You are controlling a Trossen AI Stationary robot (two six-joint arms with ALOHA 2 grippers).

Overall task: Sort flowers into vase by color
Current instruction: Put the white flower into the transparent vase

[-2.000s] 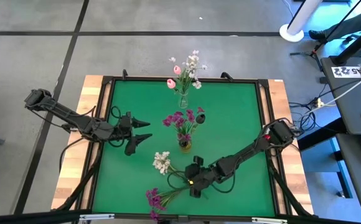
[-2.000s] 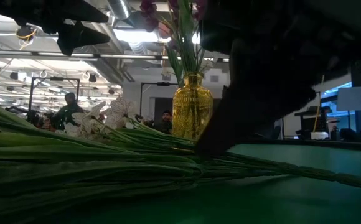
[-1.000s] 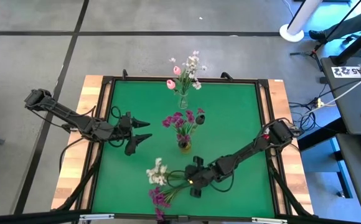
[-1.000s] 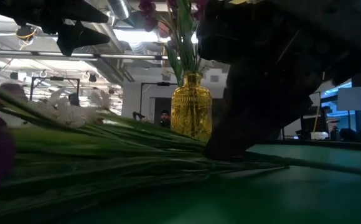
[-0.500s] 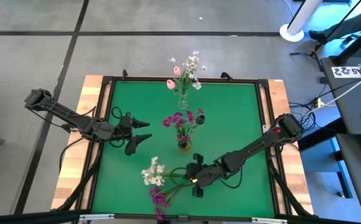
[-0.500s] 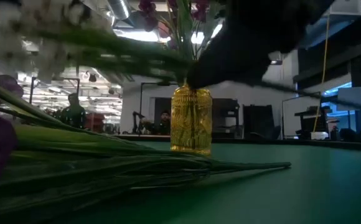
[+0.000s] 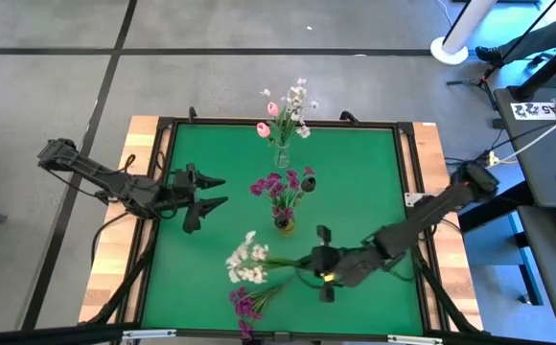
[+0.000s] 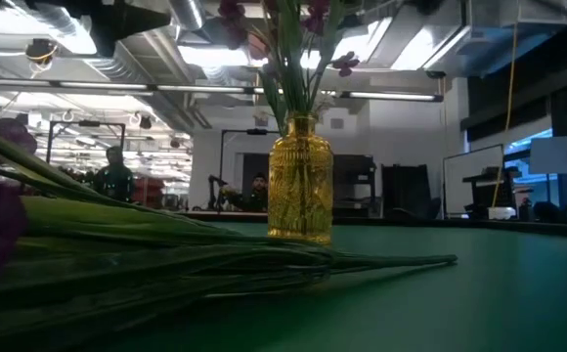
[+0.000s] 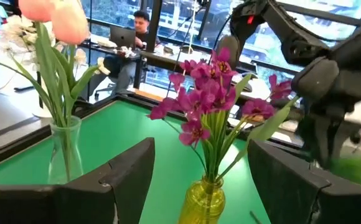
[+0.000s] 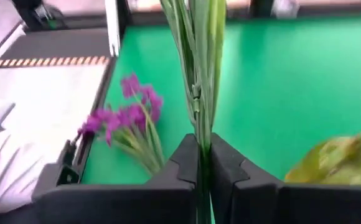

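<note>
- While the right gripper (image 7: 318, 275) hangs over the near half of the green table (image 7: 374, 182), its fingers (image 10: 187, 163) are clamped on the green stems of the white flower sprig (image 7: 246, 261), whose blossoms point toward the left side; in the right wrist view the stems run straight through the closed fingers.
- Just nearer the table's front edge lies the purple flower sprig (image 7: 246, 303), flat on the mat and not held; its stems (image 8: 264, 264) stretch across the low view in front of the vase.
- Behind it, at mid-table, stands the yellow glass vase (image 7: 285, 224), already carrying purple-magenta blossoms (image 9: 215, 99); the white sprig does not belong there, I judge.
- Farthest back, near the rear edge, stands the clear glass vase (image 7: 281, 157) with pink tulip buds and white blossoms; this looks like the right goal for the white sprig.
- To do the carry well, lift the sprig clear of the yellow vase's blooms; turn the stems downward before reaching the clear vase; lower slowly, since a narrow neck and a light vase may tip; keep the grip firm until the stems are well inside.
- The left gripper (image 7: 213, 191) waits over the left side of the table, its fingers (image 9: 131, 171) spread and empty.
</note>
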